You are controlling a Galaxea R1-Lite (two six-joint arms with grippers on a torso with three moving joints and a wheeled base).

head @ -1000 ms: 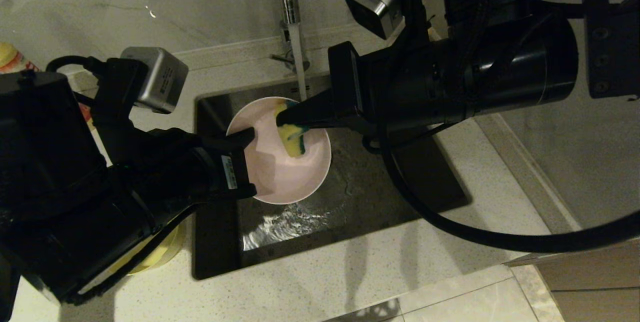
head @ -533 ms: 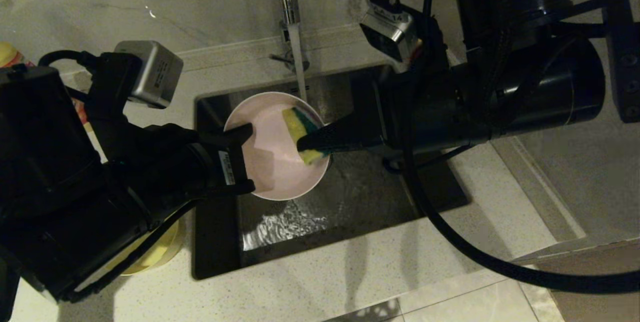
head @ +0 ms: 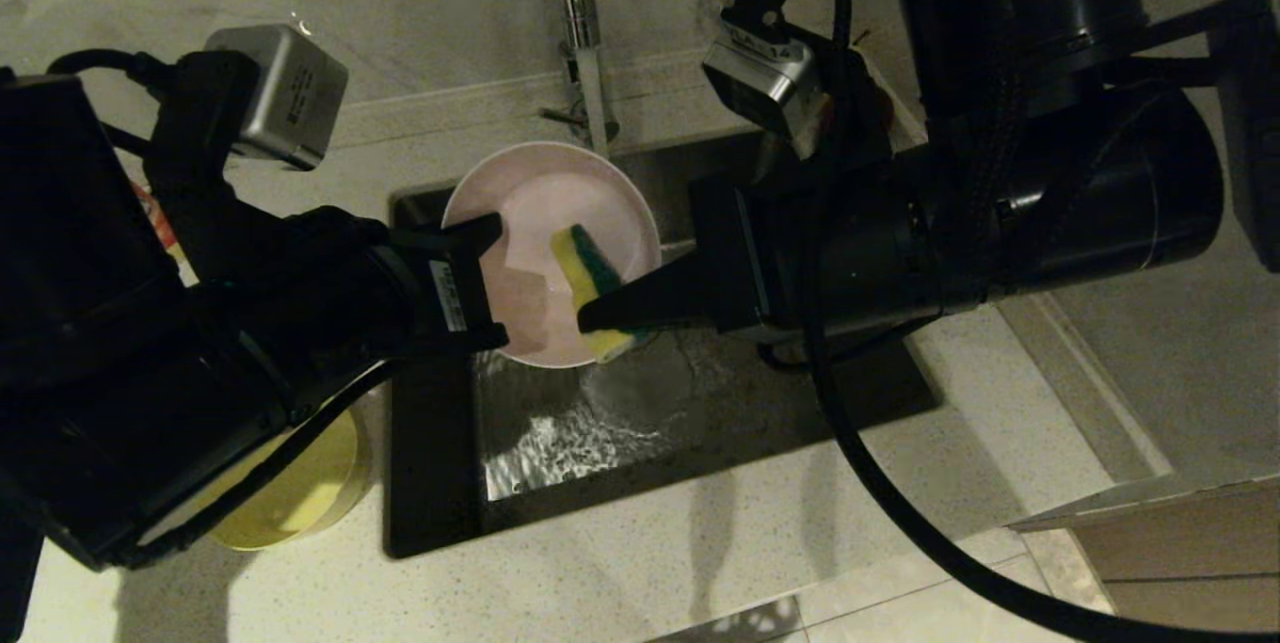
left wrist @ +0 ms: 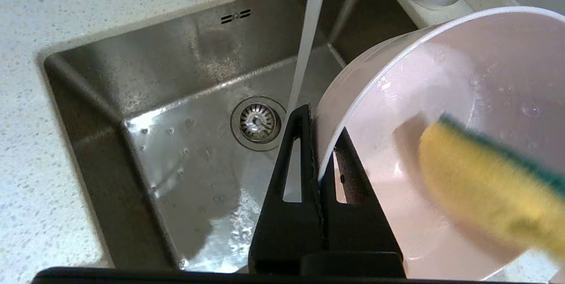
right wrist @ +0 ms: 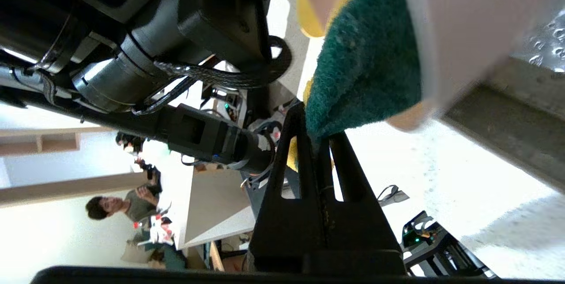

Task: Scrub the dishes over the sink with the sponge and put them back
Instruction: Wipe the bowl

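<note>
The pink bowl hung over the back of the sink, just above the middle of the head view, tipped so its hollow faced the camera. The left gripper reached in from the left of the frame and its fingers were pinched on the bowl's left rim, one finger outside the wall and one inside, as the left wrist view showed plainly. The right gripper came in from the right of the frame with its fingers pressed together on the sponge, clamping its lower end. The sponge lay against the inside of the bowl near the lower right rim, yellow foam toward the bowl's hollow and green scouring layer on the outer side; its gripped end stuck out just past the rim. A thin stream of water fell from the tap behind the bowl to the sink floor near the drain strainer, and the wet steel glistened in the lower middle. The yellow bowl sat on the counter at lower left, partly hidden beneath the left arm.
</note>
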